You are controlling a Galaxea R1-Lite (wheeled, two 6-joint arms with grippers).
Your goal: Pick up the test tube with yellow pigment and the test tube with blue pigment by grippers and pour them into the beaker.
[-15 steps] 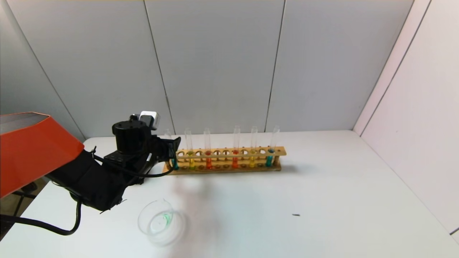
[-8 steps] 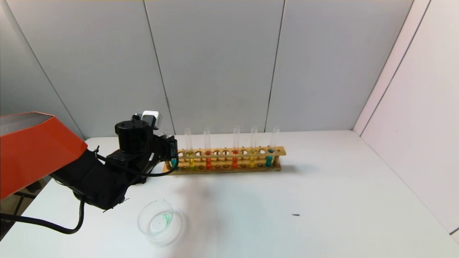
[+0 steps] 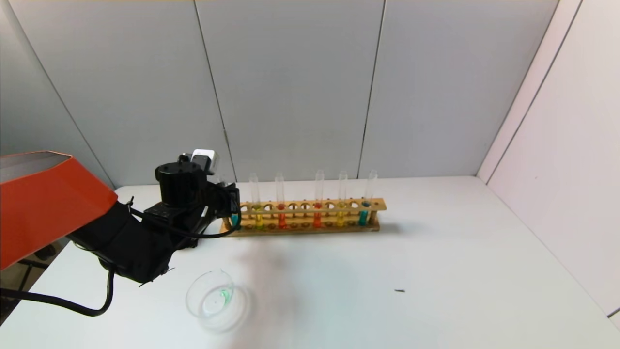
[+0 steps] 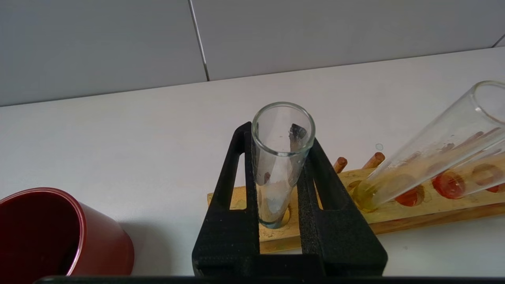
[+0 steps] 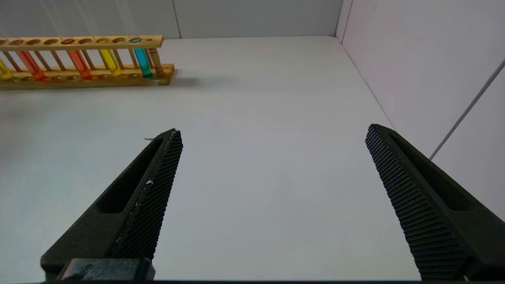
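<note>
The left hand (image 4: 278, 165) is clamped on the blue-liquid test tube (image 3: 235, 219) standing in the left end hole of the wooden rack (image 3: 310, 228), the beaker (image 3: 211, 299) sits on the counter (image 3: 436, 271) nearer, and the right hand (image 5: 272, 173) hovers wide open, empty.

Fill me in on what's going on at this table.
The left hand is shut on a test tube standing at the left end of the wooden rack; the tube holds teal liquid low down and is still seated in its hole. More tubes with yellow, orange-red and blue liquid stand along the rack. A glass beaker sits in front with a green trace inside. The right hand hangs open over bare table, away from the rack.
</note>
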